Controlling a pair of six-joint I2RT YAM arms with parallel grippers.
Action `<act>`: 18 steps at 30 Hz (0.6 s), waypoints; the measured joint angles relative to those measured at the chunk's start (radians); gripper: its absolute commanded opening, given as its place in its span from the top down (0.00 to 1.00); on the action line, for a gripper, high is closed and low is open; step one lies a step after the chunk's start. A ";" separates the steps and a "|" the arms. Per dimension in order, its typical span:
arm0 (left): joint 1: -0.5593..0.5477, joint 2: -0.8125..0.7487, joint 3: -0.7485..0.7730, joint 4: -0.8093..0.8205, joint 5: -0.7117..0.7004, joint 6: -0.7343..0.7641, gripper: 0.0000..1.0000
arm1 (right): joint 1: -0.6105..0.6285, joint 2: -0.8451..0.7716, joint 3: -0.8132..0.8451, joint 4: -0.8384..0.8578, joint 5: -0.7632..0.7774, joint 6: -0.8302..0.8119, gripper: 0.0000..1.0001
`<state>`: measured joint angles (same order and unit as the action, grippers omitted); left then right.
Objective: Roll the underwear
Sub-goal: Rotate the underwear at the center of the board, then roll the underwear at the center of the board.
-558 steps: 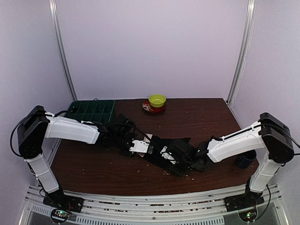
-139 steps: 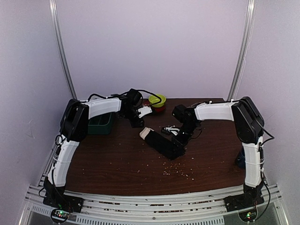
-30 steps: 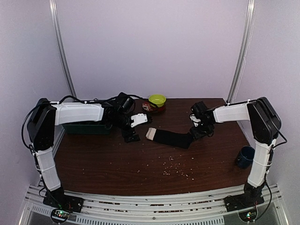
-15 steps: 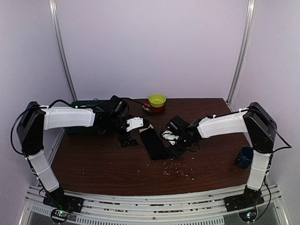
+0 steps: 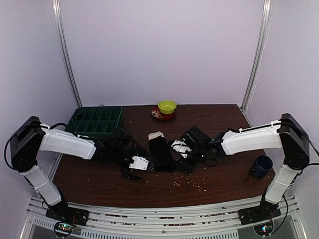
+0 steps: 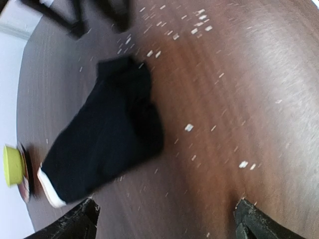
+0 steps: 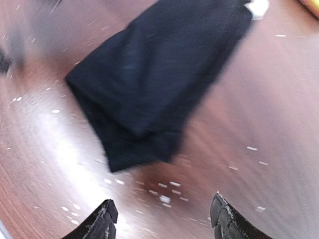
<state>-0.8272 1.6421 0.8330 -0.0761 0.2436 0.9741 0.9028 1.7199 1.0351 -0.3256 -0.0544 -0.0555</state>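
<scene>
ok so the black underwear [image 5: 160, 153] is lying mid table [image 5: 99, 186], a longish strip w/ its white band [image 5: 155, 135] at the far end. not rolled, tho the near end looks folded over on itself in the wrist views. L gripper [image 6: 164, 224] sits just left of it by the near end, jaws spread wide, nothing in them, not touching the fabric. R gripper [image 7: 164, 221] is just on the other side, also spread and empty, cloth a bit ahead of the tips. white bits [image 5: 177, 146] by the R gripper in the top view, can't tell if that's a 2nd garment or part of the claw. crumbs [image 5: 187, 183] all over the near side. green tray [image 5: 97, 119] back left, bowl [image 5: 167, 105] at the far edge, mug [image 5: 261, 166] far right
</scene>
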 measured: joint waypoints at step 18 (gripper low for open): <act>-0.169 0.227 0.066 0.324 -0.322 0.031 0.55 | -0.079 -0.378 -0.262 0.261 0.153 0.040 0.32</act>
<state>-0.9962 1.8687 0.8986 0.2481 -0.0780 1.0054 0.8238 1.3418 0.7734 -0.0650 0.0990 -0.0151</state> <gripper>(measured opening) 0.587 0.676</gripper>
